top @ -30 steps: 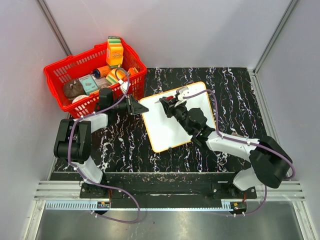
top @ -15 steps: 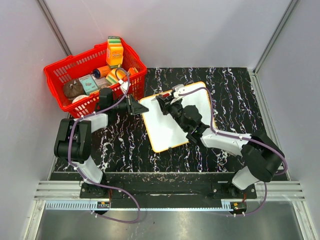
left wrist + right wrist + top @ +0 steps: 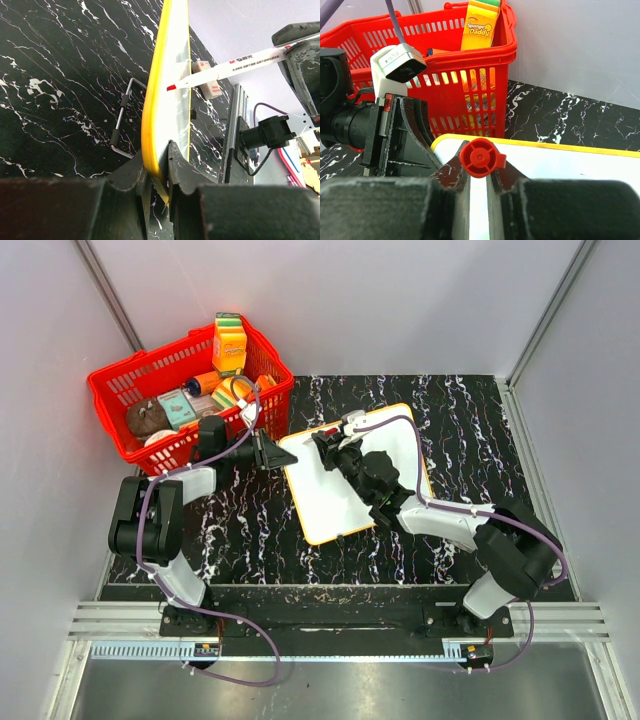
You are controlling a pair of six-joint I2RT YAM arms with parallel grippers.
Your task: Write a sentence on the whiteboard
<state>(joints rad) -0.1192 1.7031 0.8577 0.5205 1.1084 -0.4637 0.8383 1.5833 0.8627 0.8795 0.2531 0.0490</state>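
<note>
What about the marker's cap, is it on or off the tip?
Off. In the left wrist view the marker ends in a bare red tip at the whiteboard, no cap over it.

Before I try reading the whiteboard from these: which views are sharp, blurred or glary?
Top external: evenly lit and sharp, whiteboard bright. Left wrist: left gripper dark and blurred, whiteboard edge-on with mirror-like sheen. Right wrist: right gripper blurred around the marker, basket behind sharp.

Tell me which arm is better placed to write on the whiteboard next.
The right. The right claw is shut on the marker, whose tip points at the whiteboard. The left claw is clamped on the board's edge, so it is better placed to steady it.
</note>
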